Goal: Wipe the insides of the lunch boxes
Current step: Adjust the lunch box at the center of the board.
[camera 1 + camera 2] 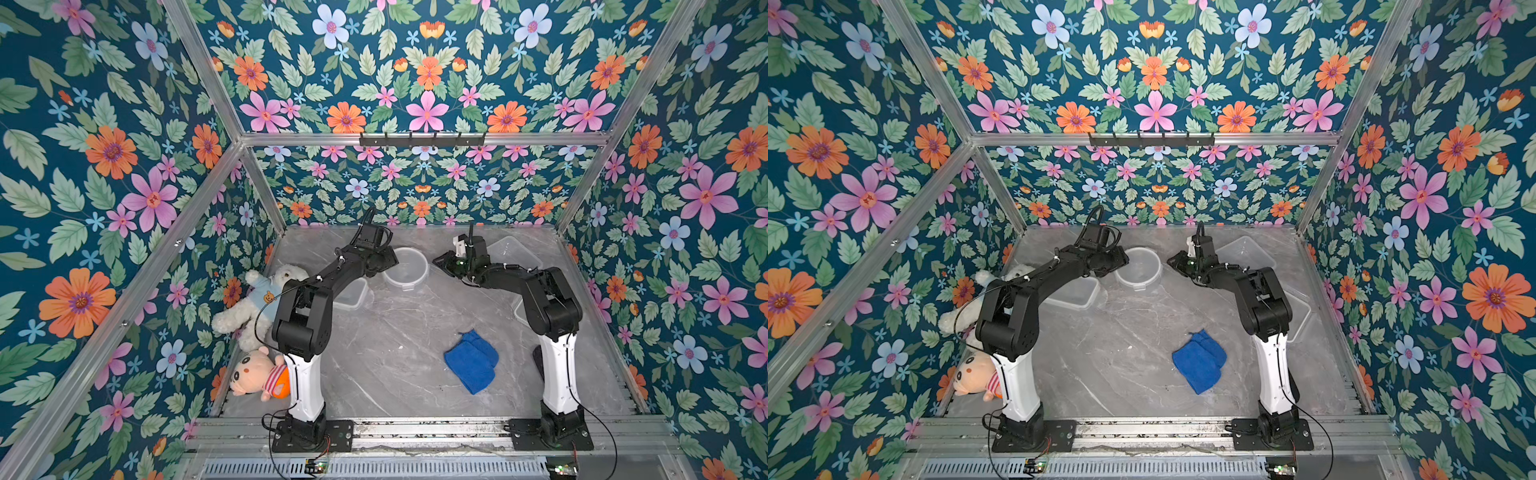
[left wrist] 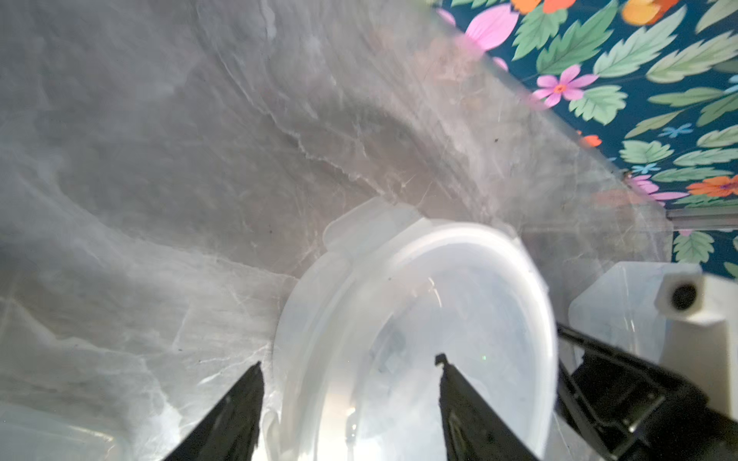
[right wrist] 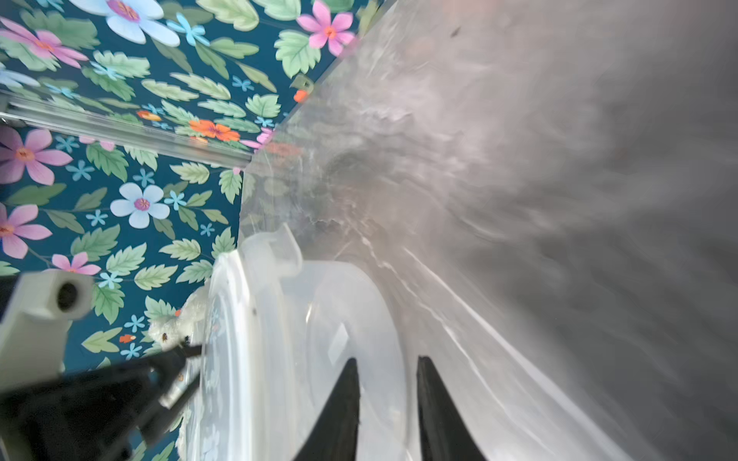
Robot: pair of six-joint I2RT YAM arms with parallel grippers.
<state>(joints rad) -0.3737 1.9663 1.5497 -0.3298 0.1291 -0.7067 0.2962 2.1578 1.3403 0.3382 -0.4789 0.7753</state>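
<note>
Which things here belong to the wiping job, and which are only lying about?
For the job: round tub, rectangular tub, clear tub at the back right, blue cloth.
Lying about: white teddy bear, doll.

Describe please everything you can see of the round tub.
The round tub is clear, milky plastic with a thick rim and small latch tabs. It stands upright and open, without a lid, and looks empty, on the marble table near the back. The left gripper is open, one finger over the inside and one outside the rim; whether they touch cannot be told. The right gripper, slightly open, is beside its wall.
</note>
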